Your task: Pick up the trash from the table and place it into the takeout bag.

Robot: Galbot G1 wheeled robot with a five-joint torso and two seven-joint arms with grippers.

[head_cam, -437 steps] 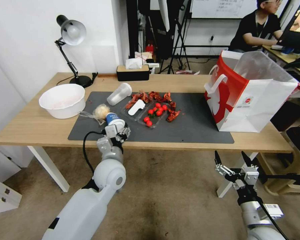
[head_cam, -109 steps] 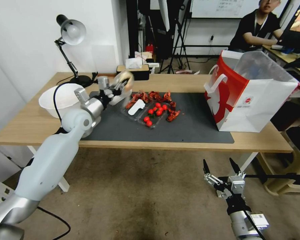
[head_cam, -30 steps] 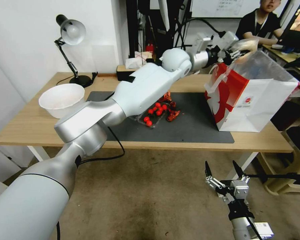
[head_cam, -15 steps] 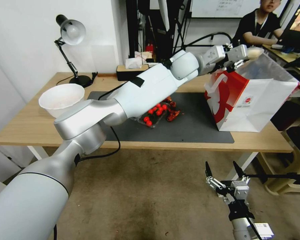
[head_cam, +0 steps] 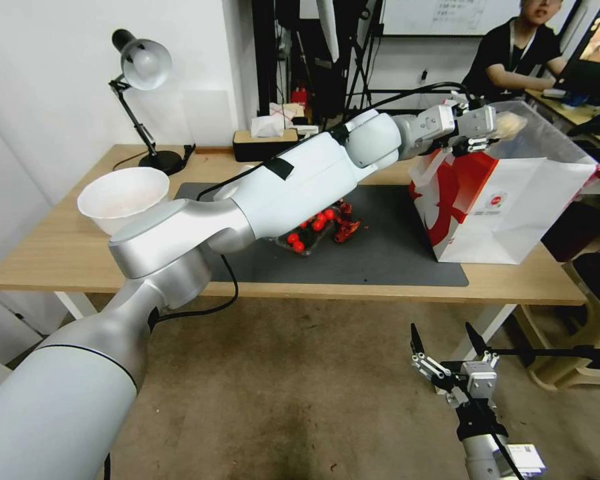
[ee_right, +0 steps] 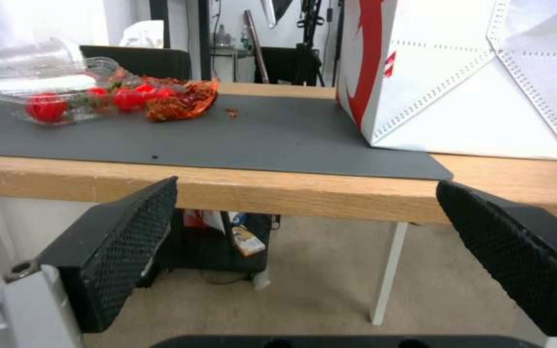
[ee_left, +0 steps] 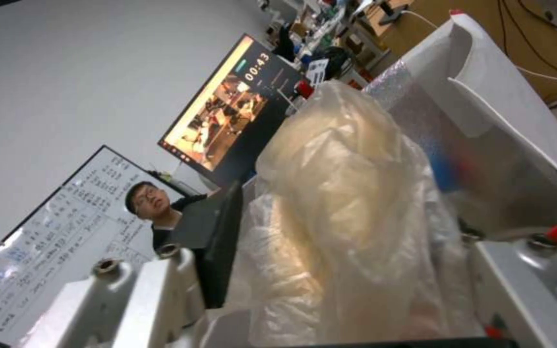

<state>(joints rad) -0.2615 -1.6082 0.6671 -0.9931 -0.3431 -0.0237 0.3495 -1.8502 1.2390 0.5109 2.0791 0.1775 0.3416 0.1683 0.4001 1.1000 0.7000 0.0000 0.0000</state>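
Observation:
My left arm reaches across the table (head_cam: 53, 257) to the takeout bag (head_cam: 507, 200), white with a red side. The left gripper (head_cam: 495, 127) is opening around a clear bag with a yellowish lump (head_cam: 511, 123), held over the takeout bag's open top. In the left wrist view the clear bag (ee_left: 349, 203) bulges between the fingers (ee_left: 156, 290), with the takeout bag's silvery inside (ee_left: 510, 159) beyond it. Red crayfish shells lie on the dark mat (head_cam: 387, 257). A clear plastic cup (ee_right: 30, 60) lies on its side. My right gripper (head_cam: 448, 343) hangs open in front of the table's front edge.
A large white bowl (head_cam: 123, 197) stands at the table's left, with a desk lamp (head_cam: 140, 67) and a tissue box (head_cam: 267, 140) behind. A clear tray of cherry tomatoes (head_cam: 308, 233) sits mid-mat. A person sits at a desk behind the takeout bag.
The left gripper has carried the clear bag up and far to the right, above the takeout bag's opening. The right arm has shifted slightly to the left.

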